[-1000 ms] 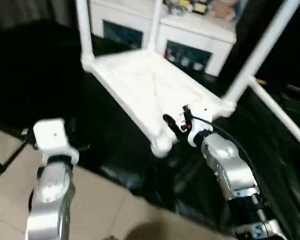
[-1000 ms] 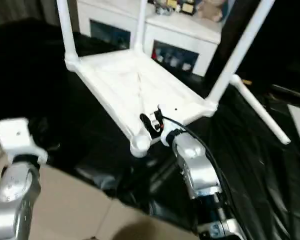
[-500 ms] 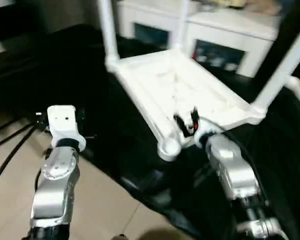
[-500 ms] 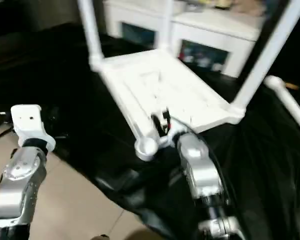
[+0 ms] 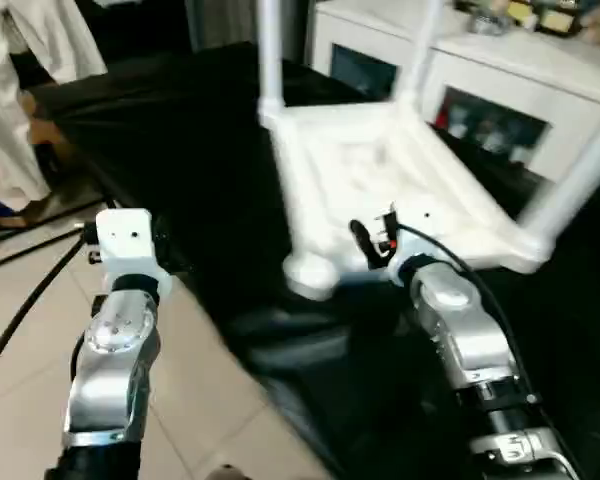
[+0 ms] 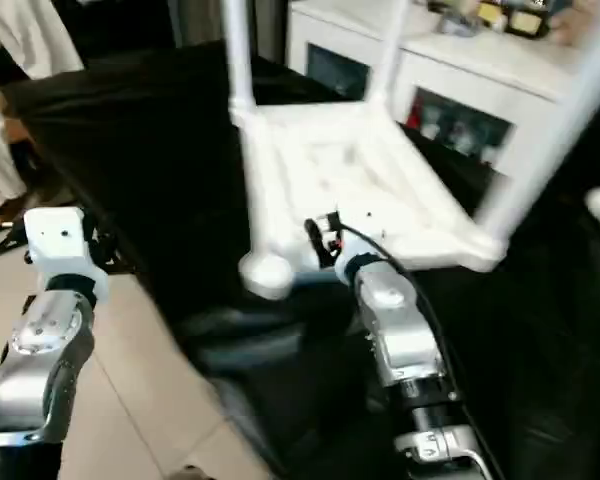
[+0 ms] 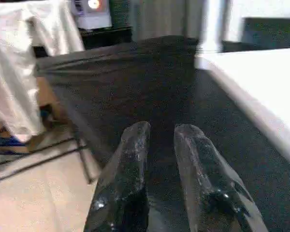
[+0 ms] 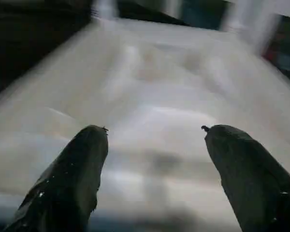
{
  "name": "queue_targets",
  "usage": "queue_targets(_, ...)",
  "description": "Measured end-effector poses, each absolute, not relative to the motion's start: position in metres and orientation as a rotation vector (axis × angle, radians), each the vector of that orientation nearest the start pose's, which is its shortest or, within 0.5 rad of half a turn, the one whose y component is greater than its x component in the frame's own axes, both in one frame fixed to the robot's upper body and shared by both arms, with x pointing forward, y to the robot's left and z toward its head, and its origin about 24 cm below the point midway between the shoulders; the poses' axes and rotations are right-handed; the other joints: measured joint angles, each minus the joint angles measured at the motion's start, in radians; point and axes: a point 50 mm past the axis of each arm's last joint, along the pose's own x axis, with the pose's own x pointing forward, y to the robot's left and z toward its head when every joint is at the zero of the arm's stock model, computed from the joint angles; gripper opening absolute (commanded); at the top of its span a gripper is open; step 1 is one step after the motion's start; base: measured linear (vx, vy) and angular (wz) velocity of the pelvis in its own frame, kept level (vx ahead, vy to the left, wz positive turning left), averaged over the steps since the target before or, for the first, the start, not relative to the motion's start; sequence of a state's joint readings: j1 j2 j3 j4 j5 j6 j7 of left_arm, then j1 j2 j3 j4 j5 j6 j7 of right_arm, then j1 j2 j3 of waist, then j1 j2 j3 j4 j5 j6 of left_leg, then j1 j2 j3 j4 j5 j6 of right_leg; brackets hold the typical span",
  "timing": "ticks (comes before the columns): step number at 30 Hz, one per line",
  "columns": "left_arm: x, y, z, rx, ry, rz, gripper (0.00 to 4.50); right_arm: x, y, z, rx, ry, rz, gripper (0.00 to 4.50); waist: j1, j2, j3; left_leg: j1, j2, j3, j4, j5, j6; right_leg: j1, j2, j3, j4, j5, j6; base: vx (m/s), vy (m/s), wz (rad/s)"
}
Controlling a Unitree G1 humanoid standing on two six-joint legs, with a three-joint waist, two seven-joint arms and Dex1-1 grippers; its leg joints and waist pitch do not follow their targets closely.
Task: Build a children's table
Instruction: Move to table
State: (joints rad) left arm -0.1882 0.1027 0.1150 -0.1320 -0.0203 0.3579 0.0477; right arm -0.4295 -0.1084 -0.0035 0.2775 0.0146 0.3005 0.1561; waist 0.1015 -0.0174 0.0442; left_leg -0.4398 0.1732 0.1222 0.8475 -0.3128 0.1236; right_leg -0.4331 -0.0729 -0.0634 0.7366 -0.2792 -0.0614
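Nearest me, my left pincer (image 7: 162, 140) hangs over the near edge of the black cloth (image 5: 180, 130) where it meets the tiled floor (image 5: 40, 330); its fingers stand a narrow gap apart with nothing between them. Further out, my right pincer (image 8: 154, 140) is spread wide and empty, aimed at the ribbed underside of the children's table (image 5: 380, 190) at its near rim. That table lies upside down on the cloth, its near corner socket (image 5: 308, 272) bare, three legs (image 5: 270, 50) standing up from the other corners. Beyond it is a white cabinet (image 5: 500, 90) with dark glass doors.
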Motion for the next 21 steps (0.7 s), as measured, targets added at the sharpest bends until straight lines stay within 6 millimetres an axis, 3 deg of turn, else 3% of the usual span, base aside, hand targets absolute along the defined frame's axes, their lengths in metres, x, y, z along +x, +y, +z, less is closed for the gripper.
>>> queue_targets(1, 0.286, 0.183, 0.092, 0.065, 0.03, 0.115, 1.11, 0.331, -0.142, 0.07, -0.095, 0.166, 0.205, 3.59, -0.004, -0.002, -0.004, 0.009, -0.031, 0.007, 0.022, -0.009, 0.003, 0.003, 0.016, -0.009, -0.015, 0.011, -0.012, -0.09, -0.301, -0.01)
queue_targets(2, 0.287, 0.183, 0.094, 0.068, 0.02, 0.113, 1.11, 0.331, -0.145, 0.073, -0.077, 0.153, 0.192, 3.59, -0.014, 0.004, -0.007, 0.029, -0.065, 0.014, 0.015, -0.025, -0.011, 0.006, 0.038, -0.035, -0.037, 0.028, -0.014, -0.09, -0.301, -0.01)
queue_targets(3, 0.287, 0.184, 0.095, 0.07, 0.017, 0.115, 1.11, 0.331, -0.147, 0.075, -0.074, 0.145, 0.184, 3.59, -0.019, 0.018, -0.009, 0.047, -0.08, 0.018, -0.02, -0.049, -0.022, 0.01, 0.065, -0.055, -0.06, 0.041, -0.018, -0.085, -0.252, 0.01)
queue_targets(4, 0.287, 0.186, 0.095, 0.075, 0.018, 0.12, 1.11, 0.331, -0.147, 0.075, -0.063, 0.145, 0.181, 3.59, -0.02, 0.035, -0.008, 0.059, -0.073, 0.001, -0.072, -0.075, -0.069, 0.019, 0.097, -0.088, -0.104, 0.07, -0.03, -0.078, -0.245, -0.07)
queue_targets(5, 0.286, 0.188, 0.092, 0.063, 0.029, 0.132, 1.11, 0.33, -0.145, 0.074, -0.053, 0.152, 0.187, 3.59, -0.029, 0.044, -0.008, 0.063, -0.044, -0.011, -0.087, -0.056, -0.103, 0.022, 0.102, -0.111, -0.111, 0.064, -0.007, -0.078, -0.245, -0.07)
queue_targets(6, 0.285, 0.191, 0.09, 0.059, 0.038, 0.144, 1.11, 0.329, -0.14, 0.073, -0.035, 0.155, 0.2, 3.59, -0.038, 0.05, -0.01, 0.061, -0.025, -0.016, -0.094, -0.044, -0.115, 0.003, 0.092, -0.105, -0.035, 0.023, 0.053, -0.062, -0.229, -0.06)
queue_targets(7, 0.286, 0.195, 0.092, 0.058, 0.032, 0.157, 1.11, 0.328, -0.131, 0.073, -0.021, 0.155, 0.23, 3.59, -0.038, 0.047, -0.015, 0.053, -0.015, -0.015, -0.106, -0.027, -0.13, -0.034, 0.057, -0.065, 0.09, 0.002, 0.08, -0.078, -0.212, -0.01)
queue_targets(8, 0.285, 0.196, 0.093, 0.058, 0.028, 0.163, 1.11, 0.327, -0.128, 0.074, -0.016, 0.151, 0.243, 3.59, -0.036, 0.044, -0.018, 0.047, -0.012, -0.016, -0.113, -0.015, -0.135, -0.037, 0.026, -0.027, 0.096, 0.002, 0.079, -0.078, -0.212, -0.01)
queue_targets(9, 0.285, 0.197, 0.094, 0.059, 0.025, 0.164, 1.11, 0.327, -0.127, 0.076, -0.012, 0.142, 0.247, 3.59, -0.033, 0.032, -0.024, 0.034, -0.016, -0.013, -0.114, -0.007, -0.132, -0.029, -0.007, 0.012, 0.037, 0.009, 0.075, -0.097, -0.22, -0.04)
queue_targets(10, 0.285, 0.196, 0.094, 0.056, 0.02, 0.165, 1.11, 0.328, -0.128, 0.08, -0.011, 0.136, 0.245, 3.59, -0.02, 0.015, -0.024, 0.016, -0.022, -0.007, -0.103, -0.002, -0.131, -0.023, -0.043, 0.046, -0.019, 0.015, 0.138, -0.097, -0.202, -0.17)
queue_targets(11, 0.284, 0.196, 0.091, 0.053, 0.033, 0.165, 1.11, 0.327, -0.131, 0.075, -0.012, 0.157, 0.237, 3.59, -0.01, 0.012, -0.017, 0.014, -0.024, -0.017, -0.118, 0.008, -0.114, -0.024, -0.035, 0.047, -0.018, 0.017, 0.132, -0.097, -0.202, -0.17)
queue_targets(12, 0.285, 0.192, 0.089, 0.048, 0.042, 0.15, 1.11, 0.325, -0.136, 0.071, -0.014, 0.176, 0.222, 3.59, -0.007, 0.01, -0.016, 0.02, -0.028, -0.021, -0.142, 0.023, -0.104, -0.025, -0.034, 0.044, -0.024, 0.023, 0.124, -0.11, -0.224, -0.12)
queue_targets(13, 0.285, 0.188, 0.089, 0.046, 0.041, 0.137, 1.11, 0.324, -0.14, 0.068, -0.009, 0.189, 0.208, 3.59, -0.008, 0.012, -0.014, 0.034, -0.025, -0.021, -0.172, 0.047, -0.14, -0.025, -0.024, 0.044, -0.032, 0.035, 0.114, -0.128, -0.21, -0.05)
queue_targets(16, 0.285, 0.189, 0.091, 0.051, 0.032, 0.138, 1.11, 0.324, -0.143, 0.069, -0.002, 0.193, 0.191, 3.59, -0.019, 0.017, -0.014, 0.055, -0.009, -0.021, -0.219, 0.087, -0.218, -0.017, -0.006, 0.041, -0.063, 0.062, 0.096, -0.133, -0.133, -0.1)
queue_targets(18, 0.284, 0.19, 0.091, 0.054, 0.035, 0.14, 1.11, 0.324, -0.141, 0.068, 0.005, 0.198, 0.192, 3.59, -0.022, 0.018, -0.013, 0.054, 0.001, -0.019, -0.225, 0.095, -0.23, -0.015, -0.001, 0.034, -0.075, 0.064, 0.094, -0.13, -0.047, -0.08)
queue_targets(21, 0.28, 0.194, 0.084, 0.067, 0.07, 0.132, 1.11, 0.323, -0.135, 0.067, 0.044, 0.205, 0.205, 3.59, -0.034, 0.024, -0.009, 0.058, 0.008, -0.019, -0.227, 0.095, -0.229, -0.001, -0.001, 0.02, -0.101, 0.07, 0.086, -0.109, 0.013, -0.03)
